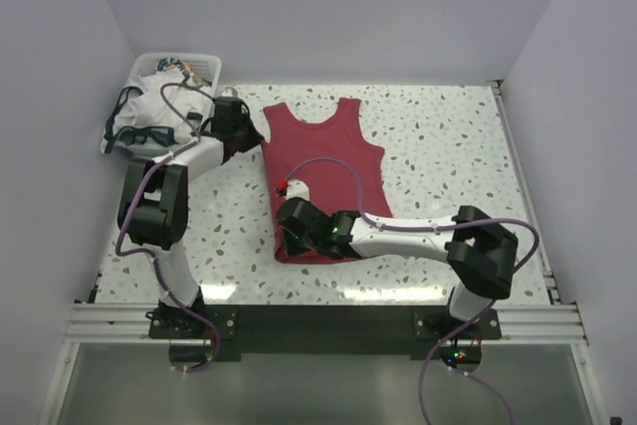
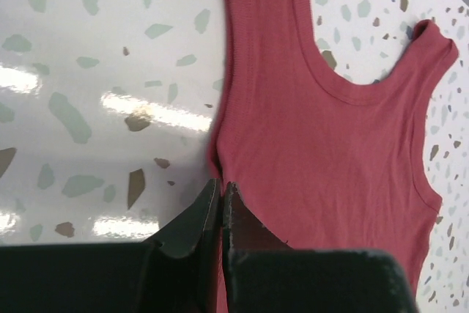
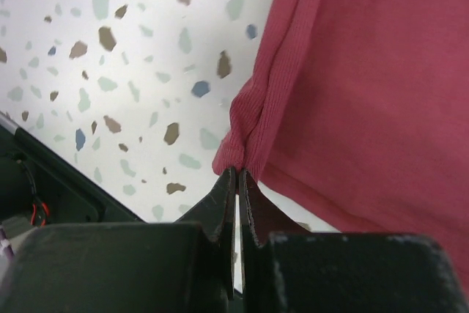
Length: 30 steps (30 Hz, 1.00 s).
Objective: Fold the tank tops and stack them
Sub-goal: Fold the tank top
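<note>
I see the dark red tank top (image 1: 328,161) flat on the table (image 1: 448,146), and the white tank top (image 1: 149,111) in the basket (image 1: 204,67). Left gripper (image 2: 220,190) and right gripper (image 3: 238,175) each clamp the red one's left edge, fingers closed tight on cloth.

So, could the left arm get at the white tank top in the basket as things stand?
Probably not yet. The white tank top lies in the basket near the left gripper, but that gripper is shut on the edge of the red tank top and would have to let go first.
</note>
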Tool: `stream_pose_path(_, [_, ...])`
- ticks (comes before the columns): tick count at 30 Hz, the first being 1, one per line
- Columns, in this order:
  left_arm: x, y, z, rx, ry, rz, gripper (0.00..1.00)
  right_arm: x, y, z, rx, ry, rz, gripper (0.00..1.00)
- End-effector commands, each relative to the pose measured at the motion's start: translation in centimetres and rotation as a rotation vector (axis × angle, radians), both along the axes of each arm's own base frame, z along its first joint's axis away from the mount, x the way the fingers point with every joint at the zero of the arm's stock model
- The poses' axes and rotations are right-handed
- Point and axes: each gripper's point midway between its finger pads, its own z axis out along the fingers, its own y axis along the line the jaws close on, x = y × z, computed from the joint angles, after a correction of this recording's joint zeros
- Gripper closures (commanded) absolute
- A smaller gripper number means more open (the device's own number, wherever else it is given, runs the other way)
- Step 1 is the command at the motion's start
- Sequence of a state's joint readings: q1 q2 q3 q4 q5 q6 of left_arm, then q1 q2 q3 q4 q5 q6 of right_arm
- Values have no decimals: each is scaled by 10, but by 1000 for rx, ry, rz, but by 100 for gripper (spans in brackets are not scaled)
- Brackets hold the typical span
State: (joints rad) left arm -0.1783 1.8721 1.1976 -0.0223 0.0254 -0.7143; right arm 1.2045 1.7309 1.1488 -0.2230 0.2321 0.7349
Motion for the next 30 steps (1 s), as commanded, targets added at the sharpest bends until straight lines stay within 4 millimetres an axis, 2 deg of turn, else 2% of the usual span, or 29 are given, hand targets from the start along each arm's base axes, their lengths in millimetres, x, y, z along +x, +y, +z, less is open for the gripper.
stream_pose_path(1, [18, -18, 27, -2, -59, -12, 100, 10, -9, 21, 87, -2, -47, 100])
stream_pose_path(5, [22, -39, 20, 6, -49, -34, 100, 18, -30, 19, 91, -1, -93, 100])
stream_pose_path(6, [25, -44, 22, 4, -56, -38, 100, 19, -38, 13, 78, 4, -108, 100])
stream_pose_path(7, [25, -48, 21, 6, -55, -41, 100, 21, -42, 16, 86, -1, -116, 100])
stream_pose_path(8, [24, -55, 15, 6, -43, -55, 100, 21, -46, 15, 84, -3, -123, 100])
stream_pose_path(9, [27, -60, 17, 3, -48, -57, 100, 22, -54, 9, 71, 3, -139, 100])
stream_pose_path(12, [27, -73, 14, 5, -41, -68, 100, 20, -65, 8, 71, -1, -155, 100])
stream_pose_path(16, [24, -69, 15, 15, -43, -42, 100, 17, -71, 8, 75, 1, -158, 100])
stream_pose_path(17, [23, -66, 21, 19, -54, -33, 100, 17, -70, 10, 78, -2, -153, 100])
stream_pose_path(18, [20, -60, 17, 34, -40, -24, 100, 15, -67, 11, 86, 11, -137, 100])
stream_pose_path(20, [19, -46, 22, 41, -49, 2, 100, 6, -59, 8, 89, 32, -103, 100])
stream_pose_path(22, [14, -29, 14, 45, -35, 24, 100, 0, -48, 9, 74, 35, -69, 100])
stream_pose_path(23, [12, -24, 16, 45, -39, 29, 100, -9, -41, 9, 66, 37, -39, 100])
stream_pose_path(26, [0, -3, 5, 59, -8, 56, 100, -20, -14, 12, 81, 46, 13, 100])
stream_pose_path(28, [-2, 8, 5, 59, -12, 70, 100, -26, -4, 3, 60, 58, 37, 100])
stream_pose_path(30, [-7, 18, 4, 64, -8, 81, 100, -35, 11, 9, 68, 52, 72, 100])
